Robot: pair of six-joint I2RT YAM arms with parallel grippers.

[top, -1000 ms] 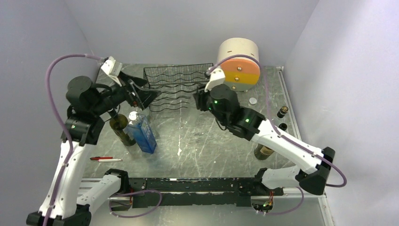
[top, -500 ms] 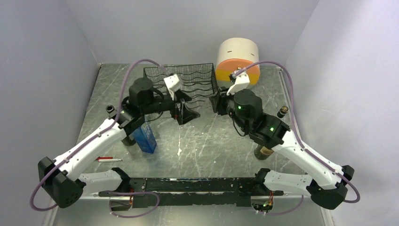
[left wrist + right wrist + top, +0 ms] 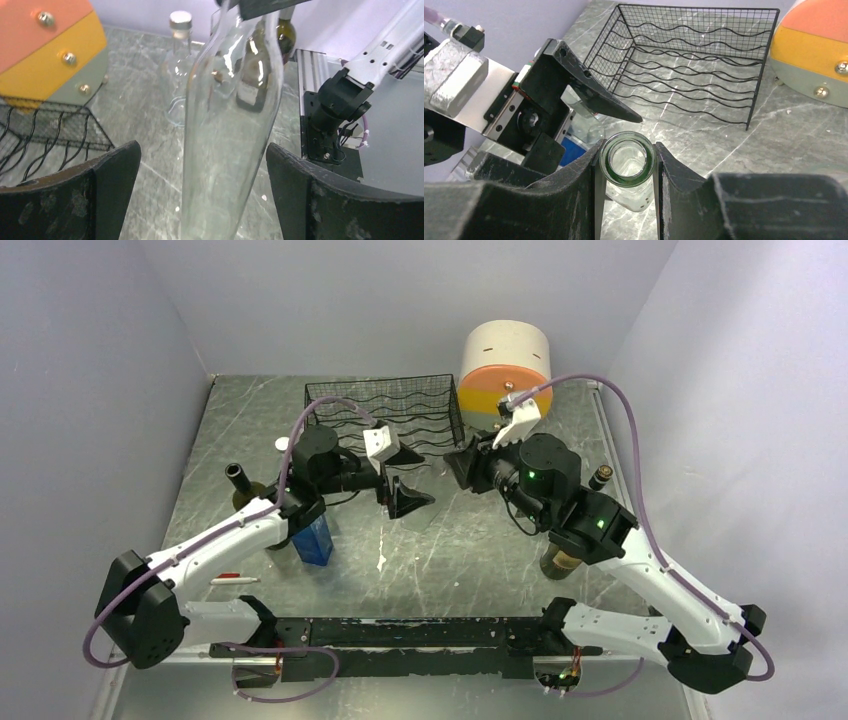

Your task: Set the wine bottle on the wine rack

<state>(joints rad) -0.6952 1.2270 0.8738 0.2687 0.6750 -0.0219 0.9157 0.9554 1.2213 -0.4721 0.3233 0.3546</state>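
Observation:
The wine bottle [image 3: 230, 125] is clear glass and stands tilted between the two arms, faint in the top view [image 3: 432, 483]. My right gripper [image 3: 627, 167] is shut on its green-tinted neck, with the open mouth [image 3: 627, 159] between the fingers. My left gripper [image 3: 202, 200] is open, one finger [image 3: 70, 195] on each side of the bottle's body and not touching it; it also shows in the top view [image 3: 405, 497]. The black wire wine rack [image 3: 385, 415] stands just behind both grippers and holds nothing [image 3: 689, 65].
The round cream, orange and yellow drawer unit [image 3: 505, 365] stands right of the rack. A dark bottle [image 3: 245, 490] and a blue carton [image 3: 315, 540] stand at the left, other bottles [image 3: 560, 562] at the right, and a red-and-white pen [image 3: 225, 578] lies near the front left.
My left arm has swung from the far left to the middle, and its open fingers now flank the bottle. My right arm has shifted a little to the right with the bottle.

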